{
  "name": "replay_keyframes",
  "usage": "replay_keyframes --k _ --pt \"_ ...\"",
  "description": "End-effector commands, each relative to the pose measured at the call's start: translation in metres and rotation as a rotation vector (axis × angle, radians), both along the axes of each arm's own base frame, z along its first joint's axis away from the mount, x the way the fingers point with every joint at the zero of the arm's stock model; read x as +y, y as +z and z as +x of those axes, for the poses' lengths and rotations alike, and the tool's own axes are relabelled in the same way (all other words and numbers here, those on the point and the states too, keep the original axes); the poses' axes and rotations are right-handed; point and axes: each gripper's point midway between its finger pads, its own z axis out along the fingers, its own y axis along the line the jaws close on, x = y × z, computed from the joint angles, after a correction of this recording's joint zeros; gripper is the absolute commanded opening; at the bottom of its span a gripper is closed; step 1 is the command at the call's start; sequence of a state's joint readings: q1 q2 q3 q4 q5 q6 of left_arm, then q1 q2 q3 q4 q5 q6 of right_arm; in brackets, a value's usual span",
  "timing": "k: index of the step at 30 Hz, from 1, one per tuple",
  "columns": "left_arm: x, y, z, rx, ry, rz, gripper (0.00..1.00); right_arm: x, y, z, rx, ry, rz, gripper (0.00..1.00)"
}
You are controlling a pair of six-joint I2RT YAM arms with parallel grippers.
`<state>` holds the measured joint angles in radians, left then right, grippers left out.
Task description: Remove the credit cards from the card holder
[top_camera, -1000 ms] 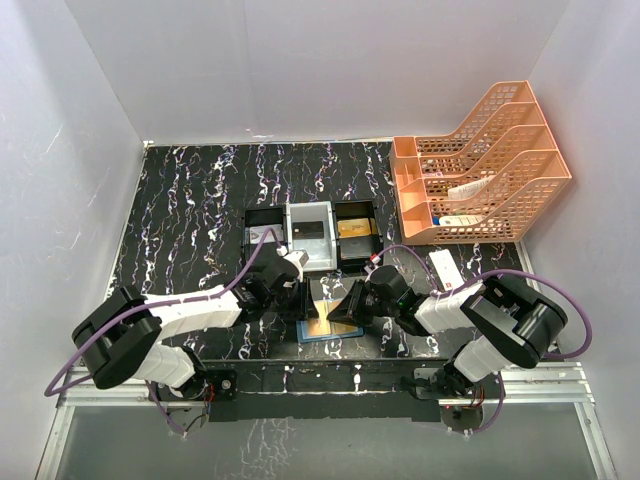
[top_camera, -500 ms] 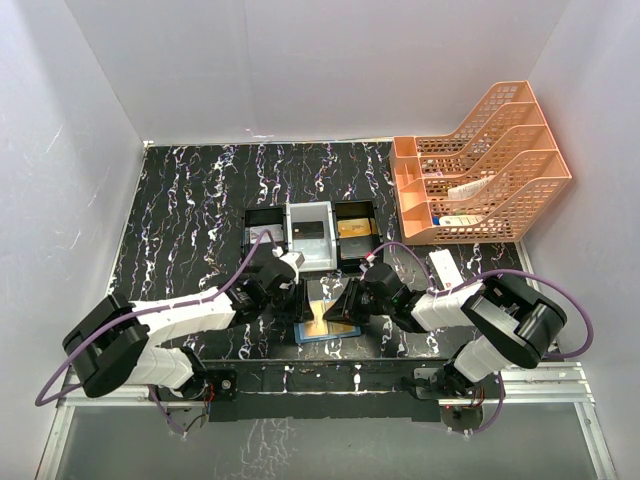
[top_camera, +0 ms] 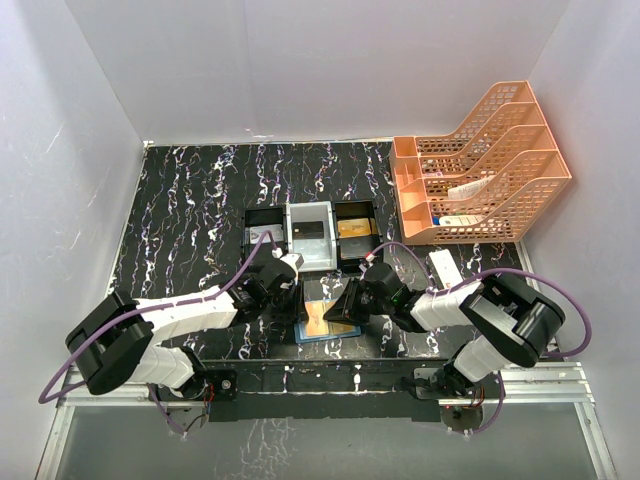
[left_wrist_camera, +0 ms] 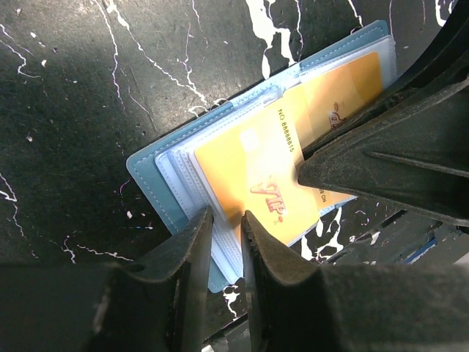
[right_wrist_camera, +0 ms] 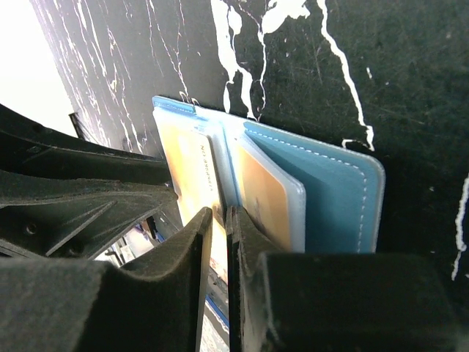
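One card holder between both hands

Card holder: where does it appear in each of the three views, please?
Top external: card holder lies low in the centre.
Left wrist: it lies open across the centre, reaching the upper right.
Right wrist: it lies open, centre to right.
Shared landmark: the gold card in its sleeve.

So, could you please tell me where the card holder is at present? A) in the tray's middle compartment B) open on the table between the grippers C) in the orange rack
B: the card holder lies open on the table, flanked by the left gripper and right gripper, gold card showing.
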<state>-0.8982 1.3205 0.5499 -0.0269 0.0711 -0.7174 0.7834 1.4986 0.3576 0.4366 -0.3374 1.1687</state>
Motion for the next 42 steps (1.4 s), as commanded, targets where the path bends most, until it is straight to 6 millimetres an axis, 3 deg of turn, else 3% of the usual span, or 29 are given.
replay_keyframes --k 1,6,12,24,33,42 --pt "0.002 -0.009 -0.009 0.039 -0.012 0.009 0.2 0.014 0.016 0.005 -0.052 0.031 0.07 0.11" --pt "0.002 -0.01 -0.01 0.044 -0.021 0.01 0.17 0.017 0.025 0.007 -0.081 0.043 0.083 0.11" --pt "0.007 -0.011 -0.01 0.043 -0.012 0.038 0.16 0.017 0.029 0.007 -0.125 0.085 0.058 0.0" --pt "0.014 -0.015 -0.004 0.021 -0.003 0.099 0.14 0.001 0.022 0.0 -0.125 0.095 0.006 0.0" --pt "0.016 -0.017 -0.004 0.018 -0.002 0.099 0.13 -0.006 0.033 0.006 -0.135 0.062 0.047 0.0" --pt "0.011 -0.016 -0.004 0.019 -0.007 0.08 0.12 -0.023 0.015 -0.002 -0.101 0.046 -0.002 0.0"
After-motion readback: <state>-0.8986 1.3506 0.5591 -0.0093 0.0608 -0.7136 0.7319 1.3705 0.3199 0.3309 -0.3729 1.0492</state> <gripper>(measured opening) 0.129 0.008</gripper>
